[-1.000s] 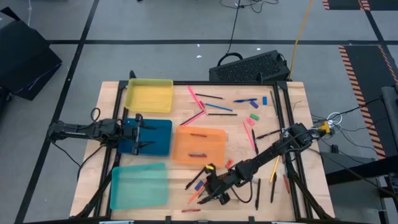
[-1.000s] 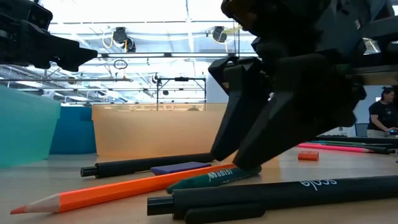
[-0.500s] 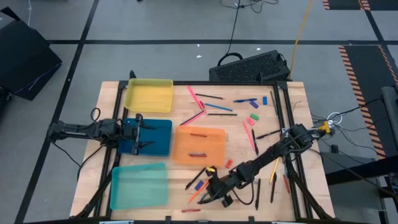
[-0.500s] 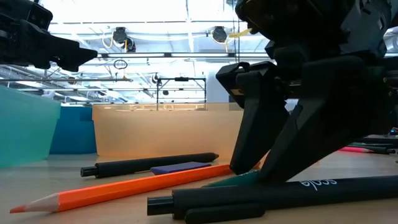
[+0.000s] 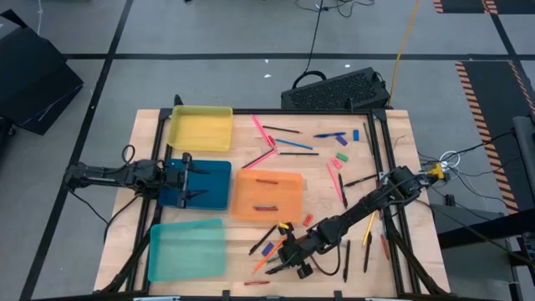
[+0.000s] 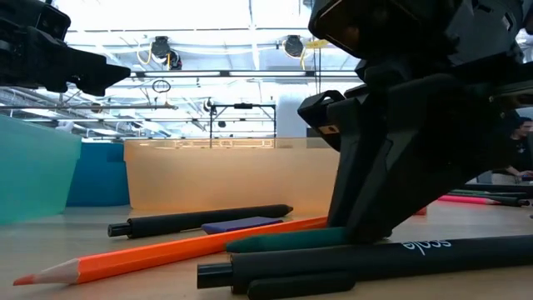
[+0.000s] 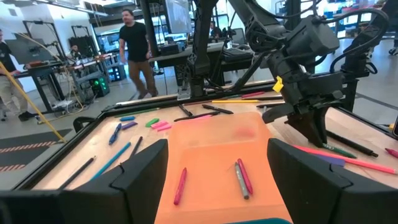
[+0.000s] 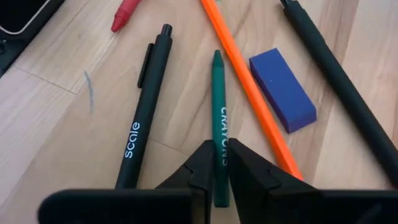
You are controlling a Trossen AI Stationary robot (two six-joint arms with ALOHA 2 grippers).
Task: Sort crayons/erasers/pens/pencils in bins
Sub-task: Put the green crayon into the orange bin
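The right gripper (image 8: 219,163) is pressing down onto the table's (image 5: 401,167) near edge, its two dark wedge fingers squeezing a green crayon (image 8: 218,106) between the tips. Only the right wrist view is showing this grip plainly: the crayon's printed wrapper, a matte black pen (image 8: 142,112) lying just beside it, an orange pencil (image 8: 249,93) slanting on its other side, and a blocky blue eraser (image 8: 283,90) touching that pencil. The high view is reducing all this to a small clutter near the orange bin (image 5: 269,195). The low view is adding the pencil's sharpened wooden tip (image 6: 37,273) and the bin's translucent wall (image 6: 216,179).

The left gripper (image 5: 191,182) is hovering over the dark blue bin (image 5: 213,186), fingers spread wide with nothing between them. Its wrist view is looking into the orange bin, where three crayons (image 7: 239,177) are lying on the smooth plastic floor.
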